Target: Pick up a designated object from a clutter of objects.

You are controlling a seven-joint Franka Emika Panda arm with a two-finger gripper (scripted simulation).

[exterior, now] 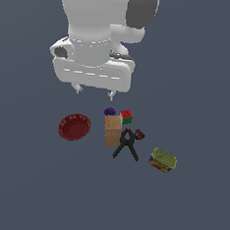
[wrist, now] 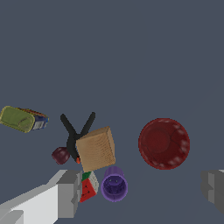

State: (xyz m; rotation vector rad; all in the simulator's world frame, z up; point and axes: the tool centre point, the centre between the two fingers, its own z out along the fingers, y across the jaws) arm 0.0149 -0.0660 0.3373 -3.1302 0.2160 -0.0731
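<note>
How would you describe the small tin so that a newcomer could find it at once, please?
Start at the tan box mid-cluster, pass the black clamp toward the exterior view's right. The tin lies alone beyond it: flat, rounded, olive-yellow lid.

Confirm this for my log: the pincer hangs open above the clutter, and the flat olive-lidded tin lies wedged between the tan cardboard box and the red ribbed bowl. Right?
Not quite. The flat olive-lidded tin is not wedged there: it lies apart from the group, towards the exterior view's right, beyond the black clamp. Floor alone separates the tan cardboard box and the red ribbed bowl. The exterior view shows this. The pincer does hang open above the clutter.
</note>
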